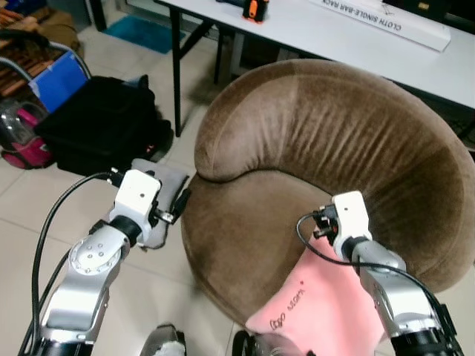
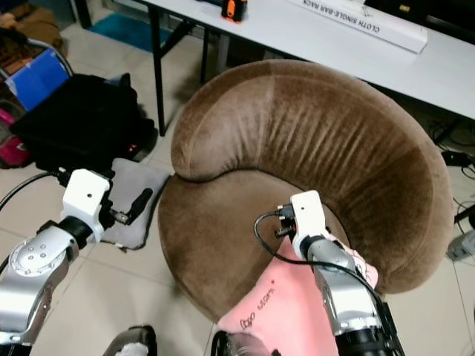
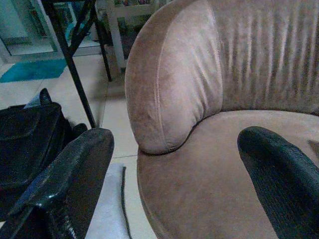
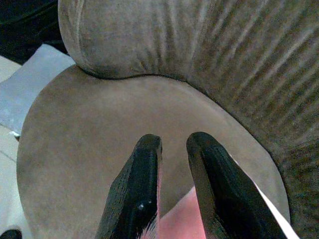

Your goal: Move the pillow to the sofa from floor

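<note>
Pale tiled floor across the left of the frame, with a round brown velvet sofa filling the centre and right, its ribbed curved back wrapping the flat seat. Along the top, a white surface on black legs, carrying an orange and black object and a long white box printed with lettering. At the left, a black bag on the floor, a blue folder and a pink and red item at the edge, cut off; a teal mat in the upper left. A grey pillow flat on the tiles, just left of the sofa, partly hidden behind the left arm. Pink pillow with dark handwriting in front of the seat, lower centre-right, its lower part cut off by the frame and its right side hidden under the right arm. Right gripper above the seat in the wrist view, fingers close together with a narrow gap, pink fabric showing between and beneath them; hard to tell whether clamped on it. Left gripper beside the sofa's left end, fingers wide apart, holding nothing. Dark rounded shapes at the bottom edge, too cropped to identify.
</note>
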Robot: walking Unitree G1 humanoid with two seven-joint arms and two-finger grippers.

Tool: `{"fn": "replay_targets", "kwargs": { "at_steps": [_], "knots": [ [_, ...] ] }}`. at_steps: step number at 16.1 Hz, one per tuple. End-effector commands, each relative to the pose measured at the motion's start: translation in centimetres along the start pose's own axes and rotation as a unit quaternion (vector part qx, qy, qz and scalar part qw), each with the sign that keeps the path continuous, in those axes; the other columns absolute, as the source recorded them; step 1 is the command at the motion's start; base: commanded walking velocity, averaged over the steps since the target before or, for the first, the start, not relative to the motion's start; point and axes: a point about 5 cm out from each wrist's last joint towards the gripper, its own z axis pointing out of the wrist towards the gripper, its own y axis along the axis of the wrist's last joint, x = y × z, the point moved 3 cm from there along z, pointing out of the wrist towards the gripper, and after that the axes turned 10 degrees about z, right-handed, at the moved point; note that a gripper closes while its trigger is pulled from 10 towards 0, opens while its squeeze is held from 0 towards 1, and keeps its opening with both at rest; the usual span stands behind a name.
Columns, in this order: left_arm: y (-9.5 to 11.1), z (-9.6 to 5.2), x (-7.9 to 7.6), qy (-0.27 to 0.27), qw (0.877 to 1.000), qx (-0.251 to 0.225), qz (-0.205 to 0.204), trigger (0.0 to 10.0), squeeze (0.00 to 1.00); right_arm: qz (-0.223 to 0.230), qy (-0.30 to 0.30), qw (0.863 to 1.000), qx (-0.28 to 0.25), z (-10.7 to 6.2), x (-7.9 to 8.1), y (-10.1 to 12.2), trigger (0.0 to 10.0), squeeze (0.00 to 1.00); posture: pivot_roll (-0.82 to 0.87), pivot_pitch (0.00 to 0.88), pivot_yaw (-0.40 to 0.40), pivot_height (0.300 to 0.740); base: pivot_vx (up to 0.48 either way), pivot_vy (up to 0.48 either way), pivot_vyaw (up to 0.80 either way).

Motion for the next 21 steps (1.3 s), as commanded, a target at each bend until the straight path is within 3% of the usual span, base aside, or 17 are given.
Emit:
{"fn": "replay_targets", "kwargs": {
  "at_steps": [1,5,10,14,16,17,21],
  "knots": [
    [0.2,0.3,-0.2,0.0,1.0,-0.001,-0.01,10.0,0.0,0.001,-0.016,1.0,0.0,0.2,-0.6,0.1,10.0,0.0,0.04,0.175,-0.176,0.74,0.0,0.0,0.0],
    [0.4,0.9,0.0,0.017,1.0,-0.007,-0.02,10.0,0.0,0.003,-0.006,1.0,-0.021,1.3,0.5,1.5,10.0,0.0,0.05,0.161,-0.171,0.74,0.0,0.0,0.0],
    [0.7,1.2,0.5,0.023,0.999,-0.014,-0.037,10.0,0.0,0.002,0.0,1.0,-0.018,1.6,1.0,1.3,10.0,0.0,0.05,0.149,-0.164,0.74,0.0,-0.466,0.0],
    [0.7,1.5,-0.1,0.003,1.0,-0.01,-0.019,10.0,0.0,0.0,0.004,1.0,-0.029,1.8,1.5,1.8,10.0,0.0,0.05,0.138,-0.159,0.74,0.0,-0.478,0.0],
    [0.4,1.9,-0.9,-0.015,1.0,-0.002,-0.001,10.0,0.0,-0.02,0.026,0.999,-0.034,1.9,2.3,2.2,10.0,0.0,0.05,0.136,-0.158,0.74,0.0,-0.465,0.0],
    [0.7,2.7,-1.4,-0.013,1.0,-0.013,0.005,10.0,0.0,-0.094,0.078,0.992,-0.023,1.9,3.7,2.1,10.0,0.0,0.04,0.13,-0.155,0.74,0.0,0.0,0.0],
    [0.6,2.8,-1.5,-0.017,1.0,-0.013,-0.002,10.0,0.0,-0.082,0.07,0.994,-0.017,1.9,3.2,1.9,10.0,0.0,0.03,0.133,-0.154,0.74,0.0,0.0,0.0]
  ]
}}
